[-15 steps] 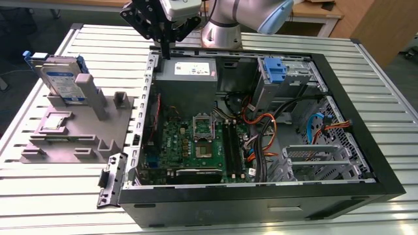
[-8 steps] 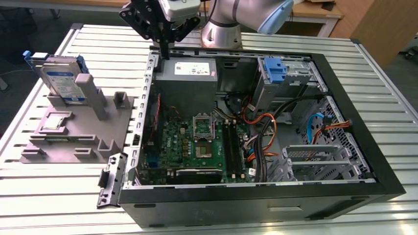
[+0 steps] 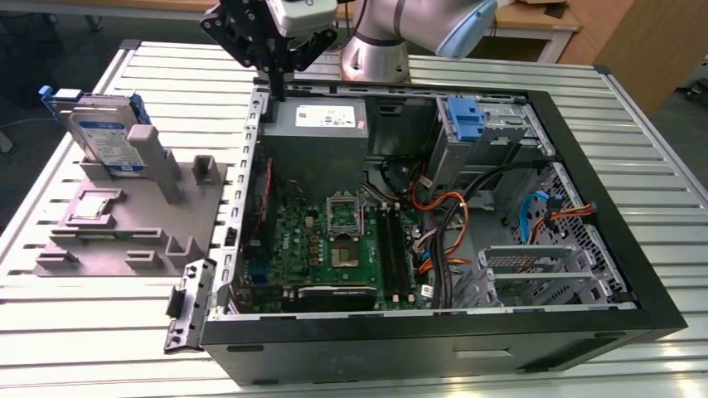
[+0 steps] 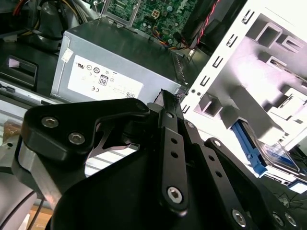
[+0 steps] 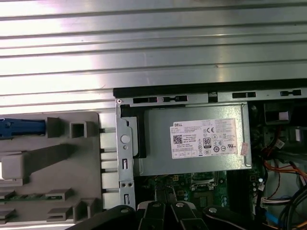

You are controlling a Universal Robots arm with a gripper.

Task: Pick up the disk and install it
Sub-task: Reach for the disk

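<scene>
The gripper (image 3: 275, 81) hangs at the top of the exterior view, left of centre. Its 2 fingers are pinched together on nothing, just above the rim of the open computer case (image 3: 443, 352) beside the grey power-supply box (image 3: 315, 124). The disk (image 3: 108, 137) stands upright in a grey holder (image 3: 122, 240) in the upper left of the exterior view, well apart from the gripper, on the slatted table (image 3: 66, 348).
</scene>
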